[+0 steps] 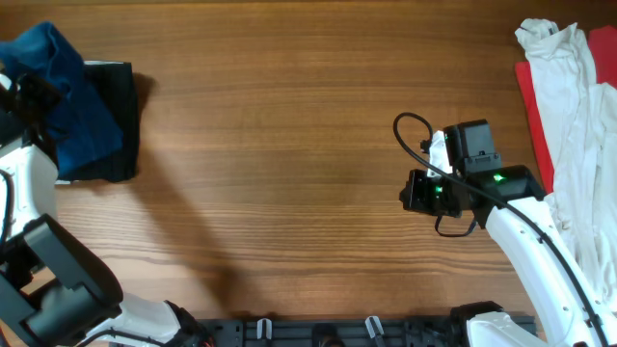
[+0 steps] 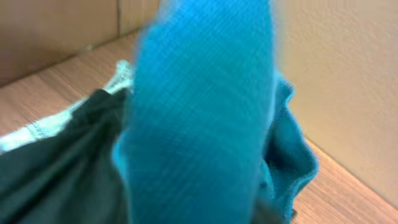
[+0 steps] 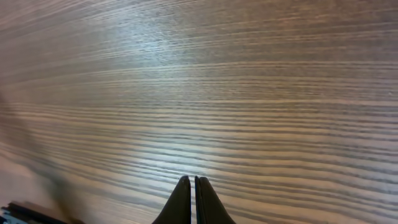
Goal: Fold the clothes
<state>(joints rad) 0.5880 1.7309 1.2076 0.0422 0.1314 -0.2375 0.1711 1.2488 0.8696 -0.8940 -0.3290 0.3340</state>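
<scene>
A deep-blue garment (image 1: 72, 116) lies bunched on a folded black garment (image 1: 120, 116) at the far left of the table. In the left wrist view the blue fabric (image 2: 199, 112) fills the frame and hides the fingers, with the black garment (image 2: 56, 168) beside it. My left gripper (image 1: 24, 92) is at the blue garment's left edge and is opening to let it go. My right gripper (image 1: 410, 190) is shut and empty over bare wood, fingertips together (image 3: 193, 180). A pile of white clothes (image 1: 569, 125) on a red garment (image 1: 533, 106) lies at the far right.
A wooden table (image 1: 289, 145) spans the view. My right arm's body (image 1: 521, 231) runs beside the white pile. A white-trimmed cloth edge (image 2: 37, 130) shows under the black garment. Cardboard-coloured walls (image 2: 348, 74) stand behind the left stack.
</scene>
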